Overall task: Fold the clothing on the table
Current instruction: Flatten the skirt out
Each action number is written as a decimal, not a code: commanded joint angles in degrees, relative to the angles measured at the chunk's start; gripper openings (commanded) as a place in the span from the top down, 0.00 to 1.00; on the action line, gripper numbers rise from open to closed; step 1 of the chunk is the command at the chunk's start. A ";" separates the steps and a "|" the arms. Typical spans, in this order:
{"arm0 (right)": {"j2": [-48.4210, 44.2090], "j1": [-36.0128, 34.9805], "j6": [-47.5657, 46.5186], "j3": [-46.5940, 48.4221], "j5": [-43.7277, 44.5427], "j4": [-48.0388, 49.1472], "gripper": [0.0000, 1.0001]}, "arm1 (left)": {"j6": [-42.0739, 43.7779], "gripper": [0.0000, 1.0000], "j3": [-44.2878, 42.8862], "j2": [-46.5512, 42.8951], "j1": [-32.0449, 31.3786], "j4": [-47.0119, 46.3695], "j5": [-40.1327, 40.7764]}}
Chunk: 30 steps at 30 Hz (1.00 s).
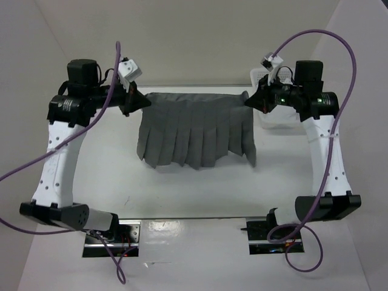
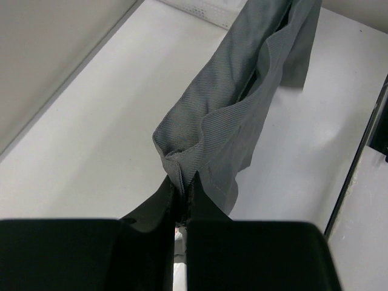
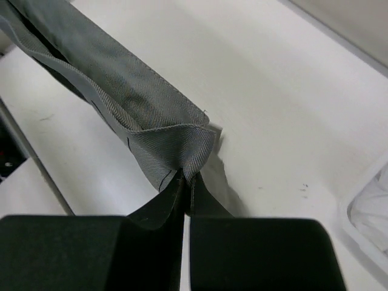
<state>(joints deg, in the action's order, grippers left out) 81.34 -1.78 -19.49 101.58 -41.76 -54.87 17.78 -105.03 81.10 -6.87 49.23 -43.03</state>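
The clothing [image 1: 194, 128], a dark grey pleated skirt, hangs stretched between both arms above the white table [image 1: 200, 188], waistband on top and hem toward the near side. My left gripper [image 1: 145, 103] is shut on the skirt's left waistband corner. The left wrist view shows this grey fabric [image 2: 242, 103] pinched between the black fingertips [image 2: 203, 191]. My right gripper [image 1: 247, 101] is shut on the right waistband corner, and the right wrist view shows the bunched cloth [image 3: 163, 133] squeezed between its fingers [image 3: 173, 194]. The skirt's hem hangs roughly level.
A white lattice basket [image 1: 276, 121] holding white cloth [image 3: 373, 206] stands on the table under the right arm's wrist. White walls close in the table at left, back and right. Purple cables loop from both arms.
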 commanded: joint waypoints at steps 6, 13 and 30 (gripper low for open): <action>-9.44 5.21 -0.11 -1.74 -13.51 1.26 1.00 | 8.14 1.00 2.11 -15.86 2.47 8.58 1.83; -19.19 7.49 -2.49 -4.10 -20.19 -2.96 1.00 | 11.13 1.00 4.65 -25.54 6.87 13.17 -7.85; -18.16 6.71 -2.83 -10.17 -11.98 -5.16 1.00 | 8.24 1.00 17.40 -23.46 9.33 11.33 -9.37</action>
<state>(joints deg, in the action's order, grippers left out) 58.41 5.32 -20.01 91.81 -65.28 -59.64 25.12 -89.36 53.43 1.21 62.19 -57.34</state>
